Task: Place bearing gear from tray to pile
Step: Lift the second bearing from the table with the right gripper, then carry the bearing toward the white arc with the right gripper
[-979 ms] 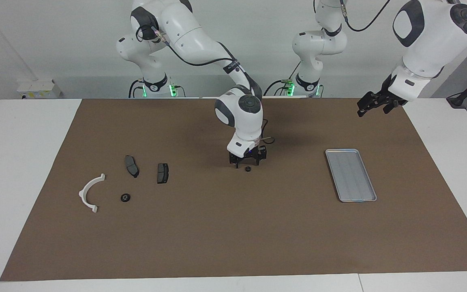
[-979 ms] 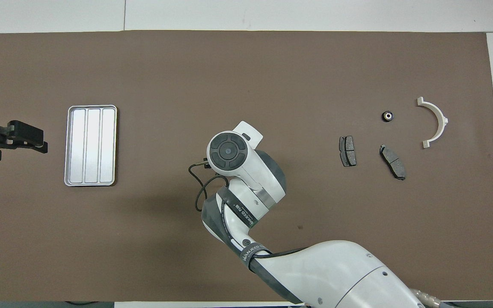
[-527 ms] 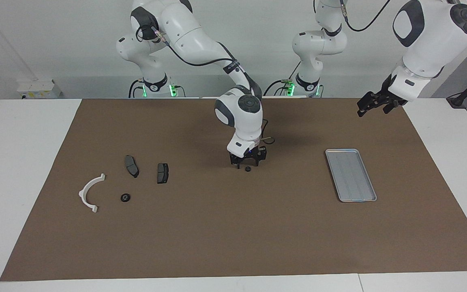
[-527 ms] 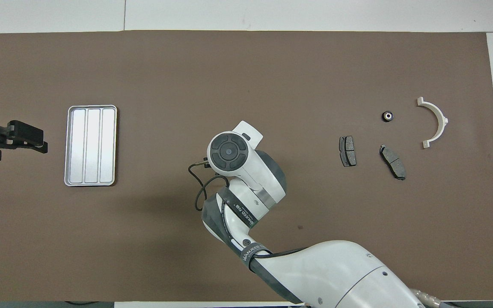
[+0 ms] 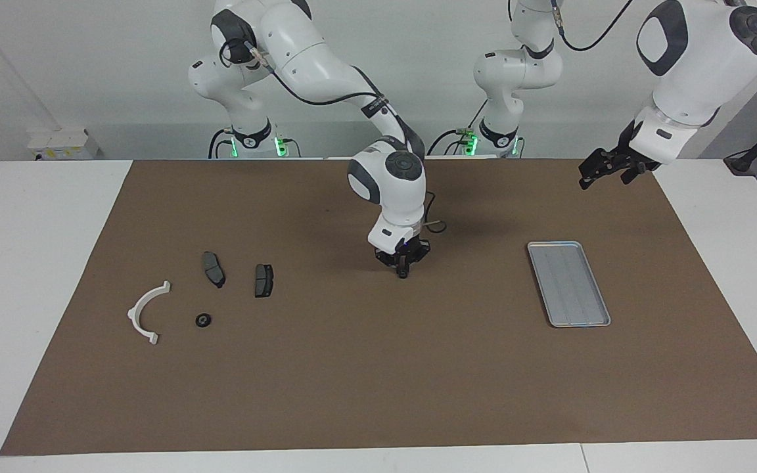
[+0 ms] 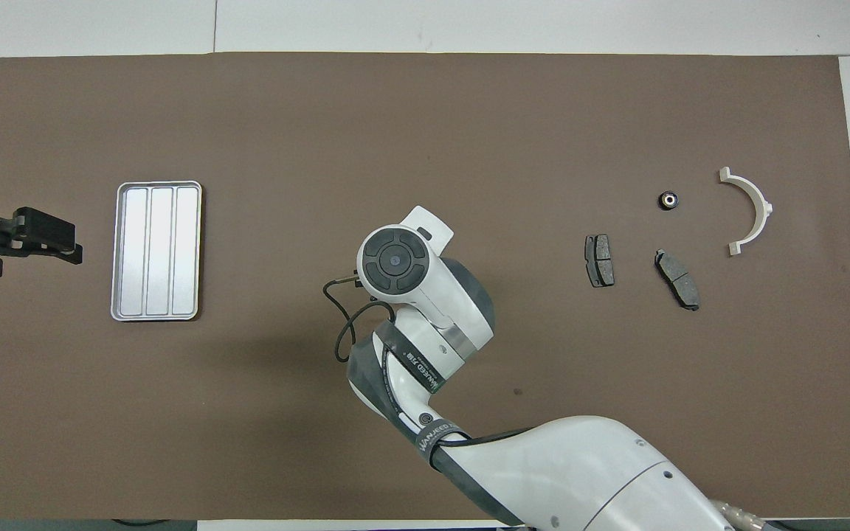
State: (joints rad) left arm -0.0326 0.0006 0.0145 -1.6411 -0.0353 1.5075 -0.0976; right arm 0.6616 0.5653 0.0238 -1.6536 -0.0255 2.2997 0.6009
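Bearing gear (image 5: 403,274) is getting pinched now, right gripper (image 5: 403,270) closing on it mid-mat, well short of the pile (image 5: 204,295); left gripper (image 5: 605,171) is waiting, can't tell its fingers.

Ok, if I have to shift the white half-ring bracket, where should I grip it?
Likely mid-arc of the white half-ring bracket, from straight above: it lies flat on the mat, and its band is thin enough to straddle inner and outer edges. Its ends carry tabs. The right gripper is shut on the bearing gear mid-mat.
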